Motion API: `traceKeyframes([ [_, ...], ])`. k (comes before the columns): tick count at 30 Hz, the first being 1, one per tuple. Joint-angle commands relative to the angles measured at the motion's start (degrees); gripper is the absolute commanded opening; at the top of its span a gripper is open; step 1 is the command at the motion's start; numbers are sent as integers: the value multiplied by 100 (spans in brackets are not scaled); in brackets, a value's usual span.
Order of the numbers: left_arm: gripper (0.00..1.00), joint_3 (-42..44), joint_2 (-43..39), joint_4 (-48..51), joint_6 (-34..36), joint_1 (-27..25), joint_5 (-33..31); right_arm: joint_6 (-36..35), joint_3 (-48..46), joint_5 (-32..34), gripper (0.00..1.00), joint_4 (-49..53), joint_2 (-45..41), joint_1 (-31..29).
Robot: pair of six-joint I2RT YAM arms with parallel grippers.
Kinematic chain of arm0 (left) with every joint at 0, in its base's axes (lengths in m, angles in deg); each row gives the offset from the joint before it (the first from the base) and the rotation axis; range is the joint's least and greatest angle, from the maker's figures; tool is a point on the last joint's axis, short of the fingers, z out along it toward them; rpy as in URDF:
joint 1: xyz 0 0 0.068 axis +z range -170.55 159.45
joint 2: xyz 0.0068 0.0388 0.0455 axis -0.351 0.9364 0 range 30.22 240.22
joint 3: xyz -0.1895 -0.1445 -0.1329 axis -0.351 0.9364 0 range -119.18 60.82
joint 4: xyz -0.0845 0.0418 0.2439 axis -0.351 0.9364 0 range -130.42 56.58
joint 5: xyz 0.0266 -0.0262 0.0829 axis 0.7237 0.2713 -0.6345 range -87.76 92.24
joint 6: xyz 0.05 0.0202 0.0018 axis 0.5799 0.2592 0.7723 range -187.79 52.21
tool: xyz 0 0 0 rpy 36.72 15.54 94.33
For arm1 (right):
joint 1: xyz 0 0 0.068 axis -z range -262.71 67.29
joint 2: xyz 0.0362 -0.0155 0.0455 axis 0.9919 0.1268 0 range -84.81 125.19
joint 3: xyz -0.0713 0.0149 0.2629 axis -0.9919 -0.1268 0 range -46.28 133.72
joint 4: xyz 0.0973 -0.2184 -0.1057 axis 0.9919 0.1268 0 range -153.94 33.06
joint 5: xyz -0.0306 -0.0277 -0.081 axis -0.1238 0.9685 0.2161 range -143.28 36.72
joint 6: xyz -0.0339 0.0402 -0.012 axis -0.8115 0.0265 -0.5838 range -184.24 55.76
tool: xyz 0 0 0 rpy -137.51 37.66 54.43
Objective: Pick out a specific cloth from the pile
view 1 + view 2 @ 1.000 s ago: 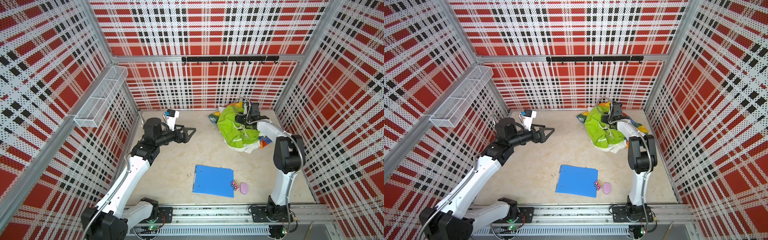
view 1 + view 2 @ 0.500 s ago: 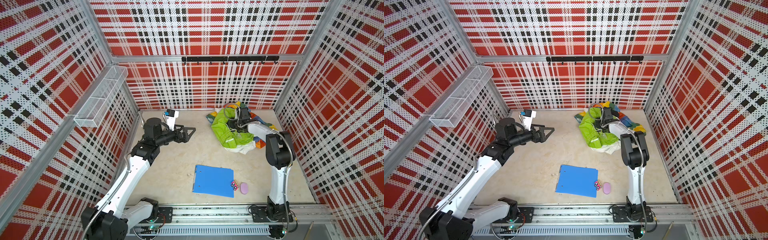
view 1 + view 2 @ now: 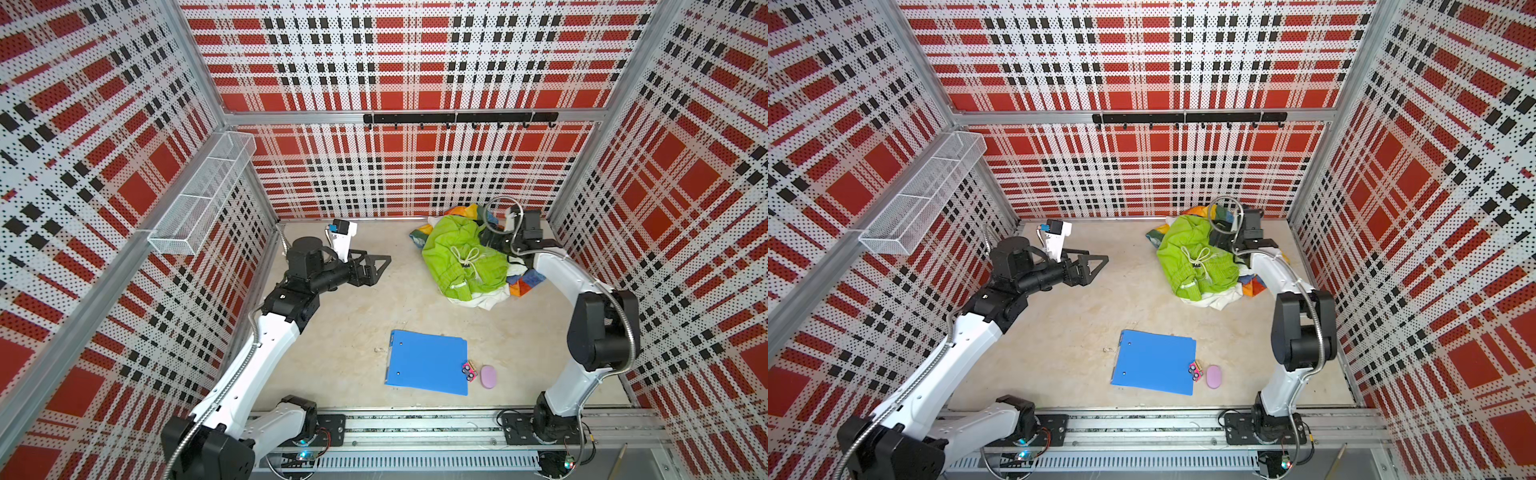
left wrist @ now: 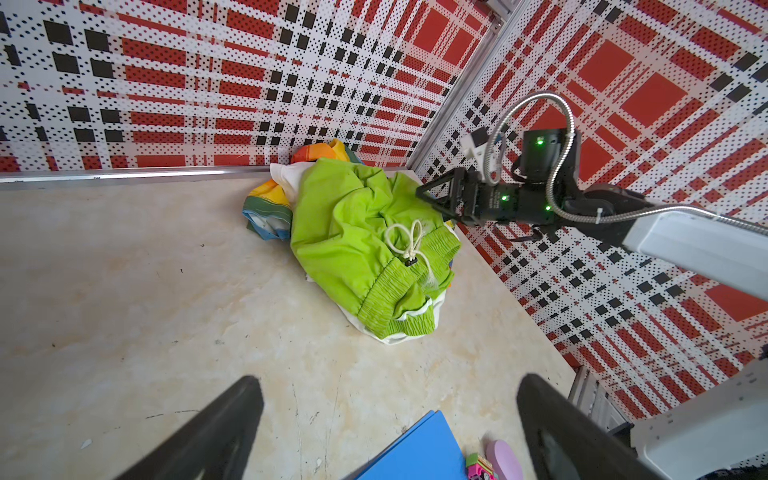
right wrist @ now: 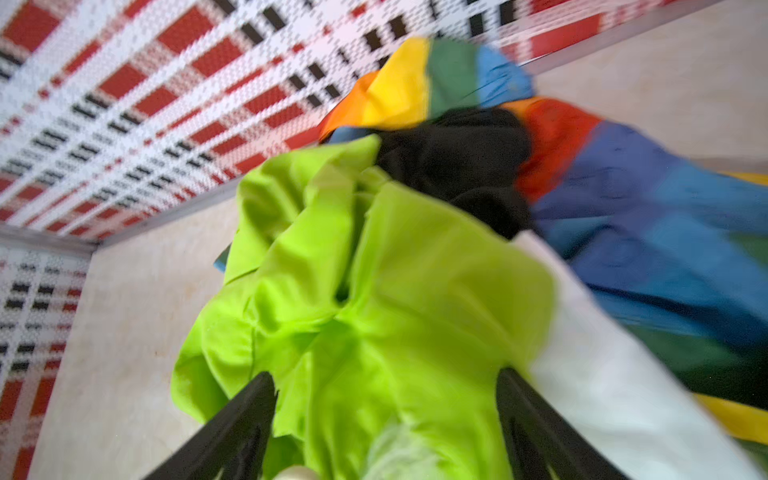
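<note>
The pile (image 3: 461, 249) sits in the far right corner of the bench (image 3: 353, 316), close to the back wall. A lime green garment (image 4: 353, 232) with a knotted white drawstring (image 4: 405, 239) is draped over the top of it. The cloth (image 3: 528, 282), in orange, yellow, green, blue and red blocks, lies mostly under and behind the other garments. In both top views only its edges show: by the back wall, at the left of the green garment and on the side by the right arm. The right wrist view is blurred but shows a wider stretch of the cloth (image 5: 644, 216), touching a black garment (image 5: 457, 166) and a plain white cloth (image 5: 602, 395). The right gripper (image 5: 384, 374) is low over the pile with its jaws spread wide. Green fabric lies between and below them, and nothing is clamped. The left gripper (image 3: 380, 264) hangs over bare bench well to the left of the pile, jaws fully apart and empty. Nearer the front lies a blue folder (image 3: 428, 368), with a small pink toy car (image 3: 469, 370) at its edge and a lilac oval object (image 3: 489, 376) just beside that.
</note>
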Motion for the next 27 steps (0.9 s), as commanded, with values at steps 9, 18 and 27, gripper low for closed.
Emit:
traceKeyframes([
  [9,99,27,-73,-157,-1,-1,-9,-28,-863,-280,81,-389,265,672],
  [18,99,32,-108,-160,-7,25,-21,17,-966,-56,11,-581,-60,497],
  [27,99,37,-126,-164,-42,37,-52,29,-668,97,10,-613,-350,-506],
])
